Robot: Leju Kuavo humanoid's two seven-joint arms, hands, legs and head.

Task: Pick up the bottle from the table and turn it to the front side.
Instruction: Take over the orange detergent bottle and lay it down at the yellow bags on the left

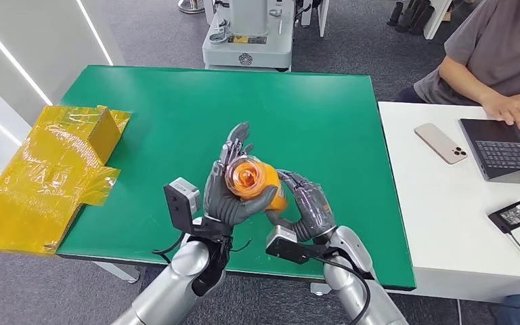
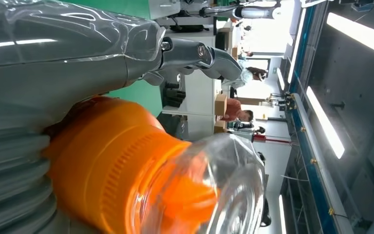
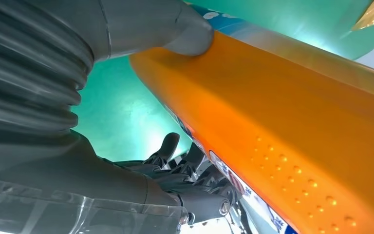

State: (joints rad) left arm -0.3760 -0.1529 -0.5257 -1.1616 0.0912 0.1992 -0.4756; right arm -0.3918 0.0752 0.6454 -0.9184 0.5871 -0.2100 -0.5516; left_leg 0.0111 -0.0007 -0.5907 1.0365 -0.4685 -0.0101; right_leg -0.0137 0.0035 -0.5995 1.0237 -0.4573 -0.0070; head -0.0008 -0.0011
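Bottle [image 1: 254, 181] clasped by left hand [image 1: 225, 193] and right hand [image 1: 305, 203] above the table's [image 1: 176, 101] near edge; its smooth, tilted body could slip during regrasping.

both silver arms reach forward and meet at the middle; the left hand [image 1: 229, 193] and right hand [image 1: 306, 203] face each other, only the right hand's fingers curled, both gripping the bottle [image 1: 256, 181].
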